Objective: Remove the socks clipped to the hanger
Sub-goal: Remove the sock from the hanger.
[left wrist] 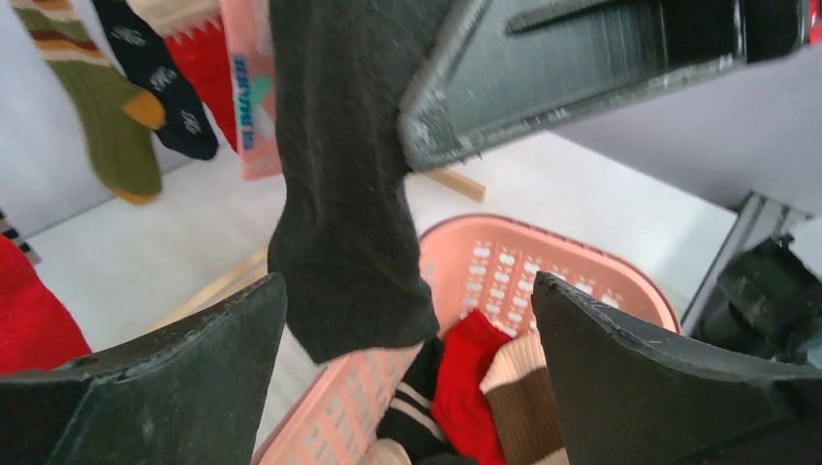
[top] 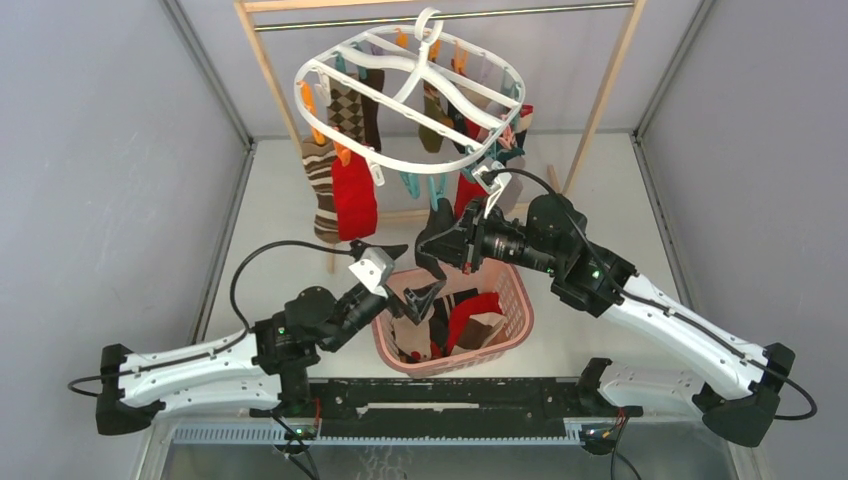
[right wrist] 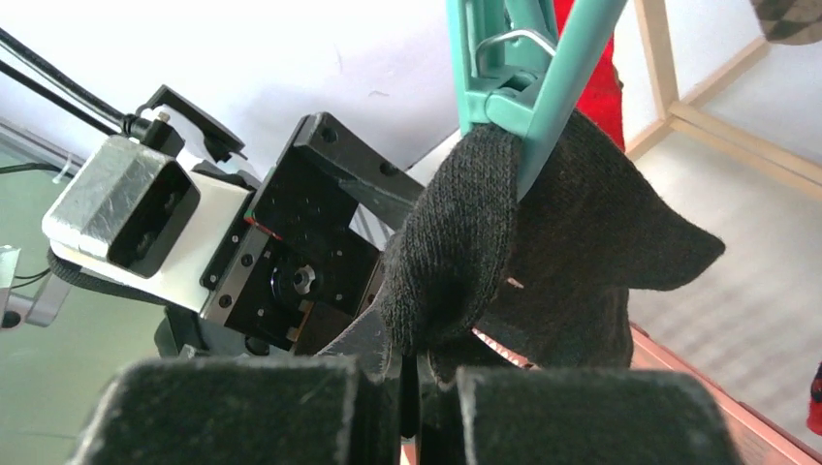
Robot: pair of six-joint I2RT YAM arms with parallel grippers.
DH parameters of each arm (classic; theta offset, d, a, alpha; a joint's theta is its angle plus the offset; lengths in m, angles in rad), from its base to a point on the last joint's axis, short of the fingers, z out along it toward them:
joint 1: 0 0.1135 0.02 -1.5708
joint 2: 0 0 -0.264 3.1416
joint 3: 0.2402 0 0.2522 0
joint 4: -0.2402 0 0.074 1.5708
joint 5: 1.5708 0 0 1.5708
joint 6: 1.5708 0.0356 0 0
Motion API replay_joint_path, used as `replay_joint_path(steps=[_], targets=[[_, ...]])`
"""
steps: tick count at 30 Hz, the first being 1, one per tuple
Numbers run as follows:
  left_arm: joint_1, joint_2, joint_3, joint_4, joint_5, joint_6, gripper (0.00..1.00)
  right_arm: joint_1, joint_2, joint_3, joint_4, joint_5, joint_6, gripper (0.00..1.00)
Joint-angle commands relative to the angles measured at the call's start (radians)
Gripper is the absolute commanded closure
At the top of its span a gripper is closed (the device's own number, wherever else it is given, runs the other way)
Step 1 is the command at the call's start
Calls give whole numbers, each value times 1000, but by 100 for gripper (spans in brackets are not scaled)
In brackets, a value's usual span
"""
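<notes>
Right wrist view: right claw (right wrist: 417,387) clenched on a black sock (right wrist: 543,262) hanging from a teal clip (right wrist: 514,87) of the white hanger (top: 425,60). Left claw (left wrist: 407,291) is spread wide by the sock's lower end, beside a pink basket (left wrist: 504,262).

Black sock (right wrist: 582,252) matt knit; clip (right wrist: 480,73) glossy teal plastic.

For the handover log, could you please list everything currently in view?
hanger: one, white, hooked on the rail
rail: one, wood and metal, at the back
hung socks: several, red, brown, argyle, clipped to the hanger
black sock: one, under a teal clip
basket: one, pink, holding loose socks
table: one, white
left gripper: black, open, by the black sock
right gripper: black, shut on the black sock
</notes>
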Motion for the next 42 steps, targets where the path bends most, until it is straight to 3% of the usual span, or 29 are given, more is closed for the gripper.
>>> replay_joint_path(steps=[1,5,7,12,13,15,20,26,31,36,42], targets=[[-4,0,-28,208,-93,58,0,6,7,32,68,-50,47,100],[-4,31,-44,282,-150,72,0,10,6,33,73,-56,56,100],[-5,38,-48,311,-167,74,9,9,5,32,72,-59,59,100],[-3,57,-34,317,-226,84,66,8,2,33,75,-65,68,100],[-5,59,-33,313,-239,83,81,8,0,33,75,-67,69,100],[-5,54,-33,313,-251,81,91,8,-1,33,75,-68,70,100],[-4,20,-40,300,-260,71,95,5,-5,32,67,-65,71,100],[-4,-24,-24,235,-278,67,95,-14,-50,33,-36,36,19,60],[-2,-47,-2,182,-293,66,95,-73,-137,31,-174,141,-40,47],[-2,-58,12,154,-297,68,95,-158,-238,8,-255,149,-64,40],[-3,-83,27,117,-285,65,95,-315,-311,-74,-254,116,-71,43]])
